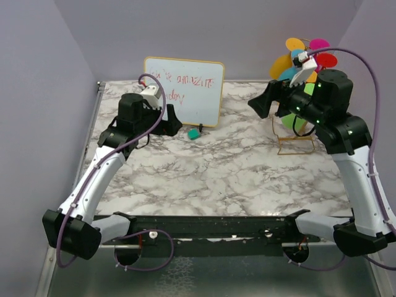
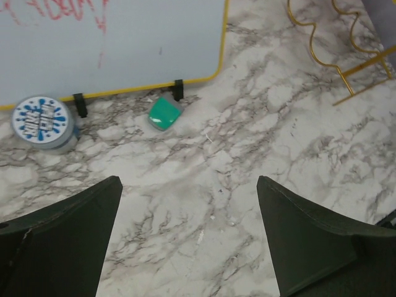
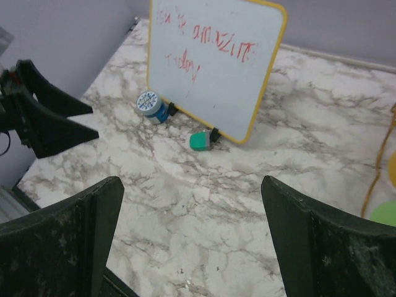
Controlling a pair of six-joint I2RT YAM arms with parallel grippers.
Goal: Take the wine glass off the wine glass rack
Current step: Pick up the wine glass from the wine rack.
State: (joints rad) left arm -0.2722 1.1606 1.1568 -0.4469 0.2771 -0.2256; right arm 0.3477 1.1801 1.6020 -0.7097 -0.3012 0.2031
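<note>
The gold wire wine glass rack [image 1: 296, 146] stands at the back right, and my right arm hides most of it. Coloured wine glasses [image 1: 304, 57] hang on it: yellow, pink, red, blue and green parts show. The rack's curled wire [image 2: 314, 38] shows in the left wrist view. Its wire [image 3: 377, 167] and a green glass part [image 3: 386, 214] show at the right edge of the right wrist view. My right gripper [image 1: 258, 103] [image 3: 192, 241] is open and empty, left of the rack and pointing away from it. My left gripper [image 1: 173, 122] [image 2: 189, 235] is open and empty by the whiteboard.
A yellow-framed whiteboard [image 1: 184, 90] with red writing stands at the back centre. A green eraser [image 1: 193, 133] [image 2: 164, 114] lies at its foot. A round blue and white tin [image 2: 43, 121] [image 3: 149, 104] sits beside it. Purple walls close in the marble table [image 1: 216, 173].
</note>
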